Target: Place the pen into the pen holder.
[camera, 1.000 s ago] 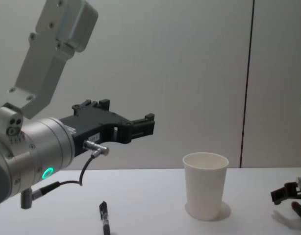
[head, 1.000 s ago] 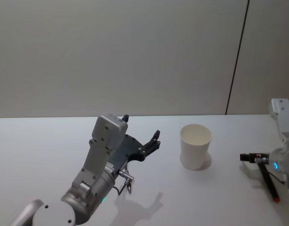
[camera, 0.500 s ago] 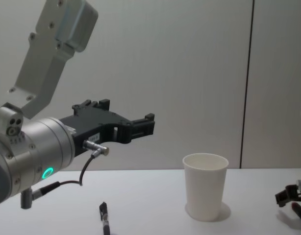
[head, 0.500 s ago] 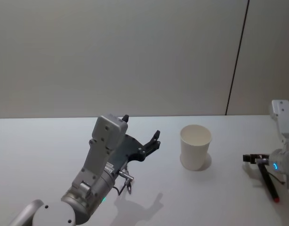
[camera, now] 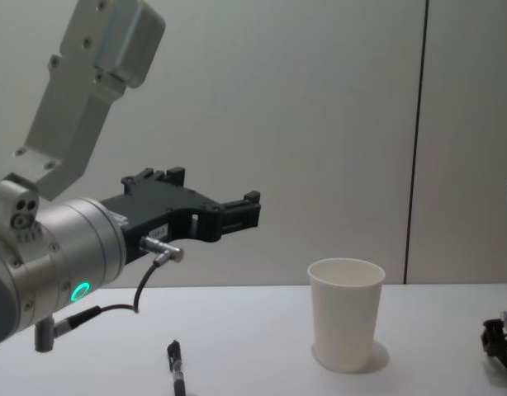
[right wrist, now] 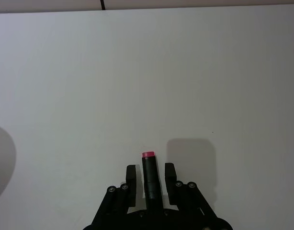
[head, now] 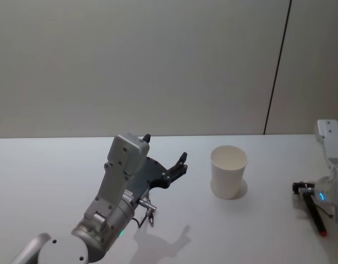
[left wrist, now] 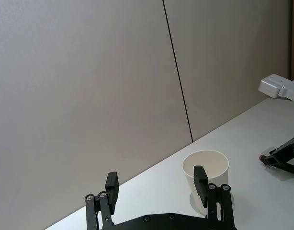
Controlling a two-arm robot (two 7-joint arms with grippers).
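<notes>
1. Paper makes the pen holder (head: pixel 228 176): white, smooth, tapered, with a rolled rim, standing upright mid-table in the head view. A slim black pen (head: pixel 315 215) with a red end lies well to its right, by the right gripper (head: pixel 299 187). The matte black left gripper (head: pixel 165 147) hangs spread wide, left of the holder.
2. Left wrist view: the holder stands beyond the spread fingers on a smooth white table (left wrist: pixel 152 184); the plain beige wall (left wrist: pixel 80 86) has one dark seam.
3. Right wrist view: the pen's pink tip pokes from the middle of the right gripper; whether the pen is clamped, I cannot tell.
4. Chest view: a small dark stick (camera: pixel 177 371) lies under the left arm.
</notes>
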